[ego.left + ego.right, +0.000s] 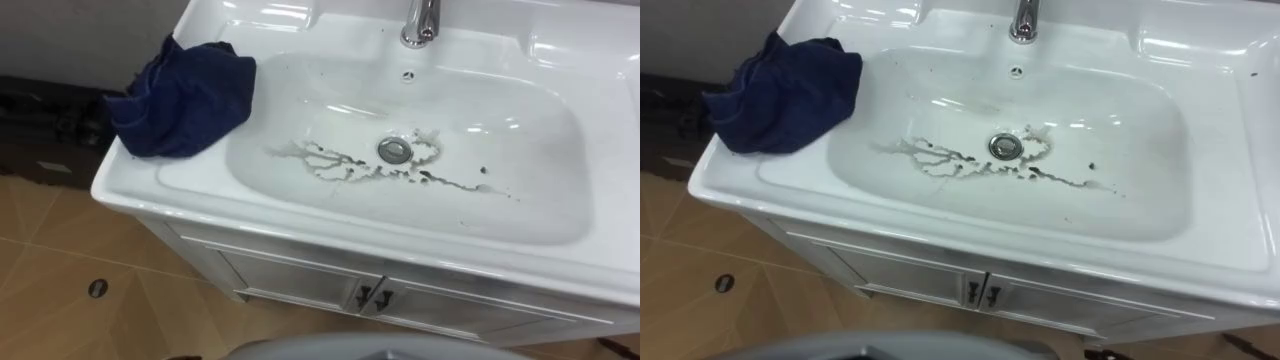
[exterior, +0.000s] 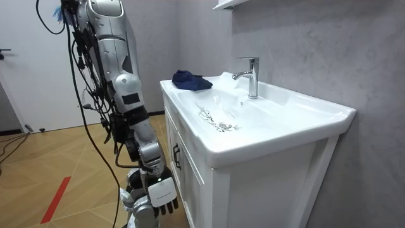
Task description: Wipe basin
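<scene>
A white basin (image 1: 150, 190) on a white cabinet lies before me. Dark dirty streaks (image 1: 335, 165) spread across its bowl around the metal drain (image 1: 394, 150), with a few specks running to the right. A crumpled dark blue cloth (image 1: 185, 95) lies on the basin's left rim, partly over the bowl's edge, with no hand on it. In the room view I stand upright close to the cabinet's front, and my right hand (image 2: 161, 195) hangs low beside my leg with relaxed fingers that hold nothing.
A chrome tap (image 1: 420, 22) stands at the back middle of the basin. Cabinet doors with dark handles (image 1: 372, 297) are below the front rim. A dark object (image 1: 45, 130) sits on the floor left of the cabinet, and a small floor drain (image 1: 97, 288) lies in the tiles.
</scene>
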Controlling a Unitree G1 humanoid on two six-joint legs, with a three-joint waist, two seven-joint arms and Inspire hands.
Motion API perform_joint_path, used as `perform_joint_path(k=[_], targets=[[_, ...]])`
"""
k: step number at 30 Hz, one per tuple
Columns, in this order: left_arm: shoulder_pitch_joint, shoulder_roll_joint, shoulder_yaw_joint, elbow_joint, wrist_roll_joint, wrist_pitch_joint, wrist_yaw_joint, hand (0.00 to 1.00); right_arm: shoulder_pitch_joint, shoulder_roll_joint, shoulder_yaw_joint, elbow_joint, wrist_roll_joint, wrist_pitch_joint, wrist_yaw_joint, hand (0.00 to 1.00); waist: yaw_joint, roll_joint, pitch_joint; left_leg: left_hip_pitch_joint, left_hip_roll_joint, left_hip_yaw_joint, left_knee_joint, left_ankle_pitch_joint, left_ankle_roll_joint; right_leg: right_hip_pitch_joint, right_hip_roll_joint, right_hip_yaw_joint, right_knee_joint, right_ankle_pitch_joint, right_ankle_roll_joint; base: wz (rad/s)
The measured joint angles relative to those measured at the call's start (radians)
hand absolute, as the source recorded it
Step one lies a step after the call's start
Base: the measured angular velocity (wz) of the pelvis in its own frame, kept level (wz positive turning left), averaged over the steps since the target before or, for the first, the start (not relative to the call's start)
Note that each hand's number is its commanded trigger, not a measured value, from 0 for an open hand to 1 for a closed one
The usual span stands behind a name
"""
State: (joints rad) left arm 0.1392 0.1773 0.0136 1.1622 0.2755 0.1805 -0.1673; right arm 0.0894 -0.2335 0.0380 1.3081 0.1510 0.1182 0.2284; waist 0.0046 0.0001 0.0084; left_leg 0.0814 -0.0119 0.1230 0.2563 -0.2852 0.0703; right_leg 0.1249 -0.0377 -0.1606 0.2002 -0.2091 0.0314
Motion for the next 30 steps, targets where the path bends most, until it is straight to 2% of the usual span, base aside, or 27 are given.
perform_joint_path(k=[12,22,27,30], targets=[[0.003,0.000,0.000,0.000,-0.002,0.000,0.026,0.00,0.000,0.000,0.000,0.001,-0.002,-0.008,-0.007,0.00,-0.001,0.002,0.0007,0.000,0.000,0.001,-0.001,0.000,0.000,-0.001,0.000,-0.006,-0.001,0.000,0.000,0.00],[0.005,-0.001,0.004,0.000,-0.011,0.000,0.039,0.00,0.000,0.002,0.001,0.001,-0.003,-0.008,-0.005,0.00,0.001,-0.006,0.0003,-0.002,0.000,-0.001,0.000,0.000,0.000,0.000,0.000,-0.010,-0.001,0.000,0.000,0.00],[0.012,-0.005,0.043,0.005,-0.014,-0.008,0.055,0.00,0.000,0.006,0.006,0.005,-0.020,-0.007,0.010,0.00,0.003,-0.012,-0.0008,-0.001,-0.001,-0.027,0.005,-0.002,-0.003,0.020,0.000,-0.040,-0.017,0.005,0.000,0.15],[0.024,-0.009,0.049,0.006,-0.083,-0.007,0.081,0.00,-0.003,0.005,0.013,0.004,-0.047,-0.006,0.013,0.00,0.006,-0.007,-0.0021,-0.008,-0.001,-0.048,0.016,-0.004,-0.005,0.026,0.000,-0.065,-0.016,0.005,0.000,0.18]])
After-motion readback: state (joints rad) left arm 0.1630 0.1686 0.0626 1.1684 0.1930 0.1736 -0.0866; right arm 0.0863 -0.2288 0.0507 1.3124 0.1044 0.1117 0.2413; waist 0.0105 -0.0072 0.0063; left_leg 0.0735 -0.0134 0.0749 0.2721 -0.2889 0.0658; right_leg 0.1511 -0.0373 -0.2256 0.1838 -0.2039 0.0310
